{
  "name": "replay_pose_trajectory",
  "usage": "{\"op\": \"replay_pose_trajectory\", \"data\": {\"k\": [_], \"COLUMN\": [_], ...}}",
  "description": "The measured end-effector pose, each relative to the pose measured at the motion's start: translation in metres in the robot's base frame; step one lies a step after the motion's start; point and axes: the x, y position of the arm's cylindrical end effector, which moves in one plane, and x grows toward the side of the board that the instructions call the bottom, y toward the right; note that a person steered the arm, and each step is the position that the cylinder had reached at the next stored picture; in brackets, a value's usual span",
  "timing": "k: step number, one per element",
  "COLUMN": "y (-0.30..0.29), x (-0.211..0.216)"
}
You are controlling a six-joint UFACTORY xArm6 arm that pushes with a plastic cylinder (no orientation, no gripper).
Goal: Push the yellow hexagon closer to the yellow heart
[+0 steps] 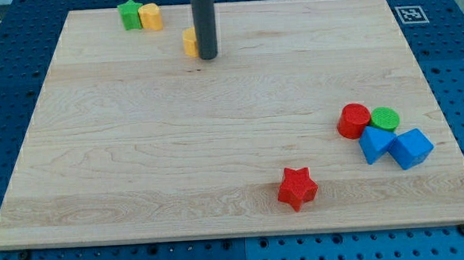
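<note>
My tip (207, 57) rests on the wooden board near the view's top, left of centre. A yellow block (189, 42) sits right against the rod's left side, partly hidden by it; its shape cannot be made out. A second yellow block (151, 17) lies further to the upper left, touching a green star (130, 14). Which yellow block is the hexagon and which the heart cannot be told from here. The two yellow blocks are a short gap apart.
A red cylinder (354, 121), a green cylinder (386, 119) and two blue blocks (375, 144) (410, 148) cluster at the view's right. A red star (297, 188) lies near the bottom centre. The board's top edge (289, 0) is close behind the rod.
</note>
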Motion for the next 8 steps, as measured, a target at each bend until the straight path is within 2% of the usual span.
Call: {"op": "replay_pose_trajectory", "data": {"k": [1, 4, 6, 8], "y": [-0.016, -0.008, -0.059, -0.075], "x": [-0.013, -0.04, -0.041, -0.04]}}
